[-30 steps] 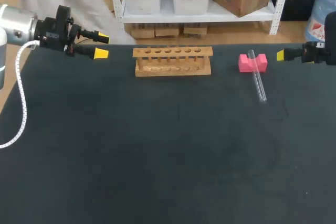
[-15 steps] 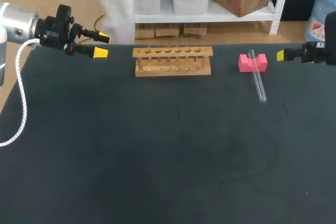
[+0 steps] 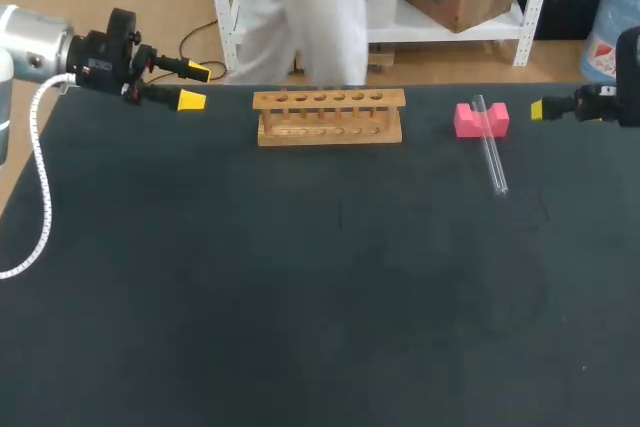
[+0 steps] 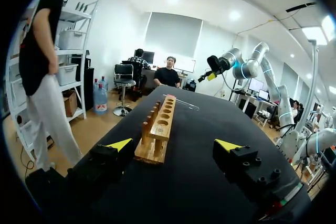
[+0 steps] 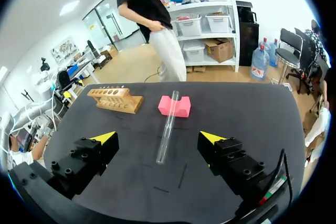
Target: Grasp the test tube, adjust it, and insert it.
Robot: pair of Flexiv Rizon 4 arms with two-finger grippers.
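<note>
From above, the test tube (image 3: 491, 154) lies at the table's two o'clock, its long axis running twelve to six and its far end propped on the pink block (image 3: 466, 122). In the left wrist view the left gripper (image 4: 174, 145) is spread wide and the tube is a faint line beyond the rack (image 4: 160, 128). In the right wrist view the right gripper (image 5: 157, 139) stands apart, with the tube lengthwise ahead at twelve.

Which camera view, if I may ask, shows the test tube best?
The right wrist view: the test tube lies close ahead of the right gripper, far end on the pink block. The head view shows it smaller; the left wrist view, a faint line beyond the rack.
</note>
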